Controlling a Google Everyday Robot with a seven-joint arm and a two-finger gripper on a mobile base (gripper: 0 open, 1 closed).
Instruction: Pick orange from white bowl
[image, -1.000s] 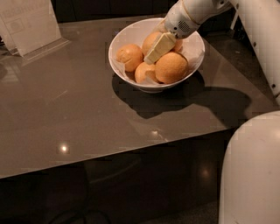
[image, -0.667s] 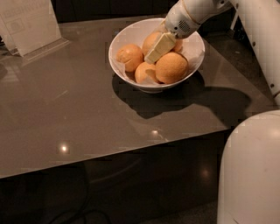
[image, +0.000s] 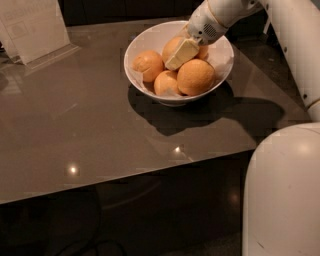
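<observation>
One white arm (image: 225, 12) reaches in from the upper right corner of the frame and slants down and to the left, so that its rounded wrist housing hangs over the far rim of the white bowl (image: 142, 42). The bowl stands on the glossy grey-brown bench (image: 90, 130), in the upper middle of the picture. The end effector (image: 181, 53) is down inside the bowl, and its pale cream tip lies tilted across the front of the orange (image: 170, 45). This is a pale yellowish fruit sitting toward the back of the pile, just left of the wrist. The tip touches that orange, but whether the end effector is open or clamped on it cannot be told, since its far side is hidden behind the fruit and the wrist. In front of it, a larger, deeper-coloured orange (image: 196, 76) rests against the bowl's right wall. A smaller orange (image: 166, 83) lies at the front centre, and another orange (image: 148, 65) lies on the left. The bowl casts a dark shadow on the bench below and to its right. A white paper sign in a clear stand (image: 32, 25) occupies the upper left corner, well apart from the bowl. The robot's smooth white body (image: 282, 195) fills the lower right of the frame.
</observation>
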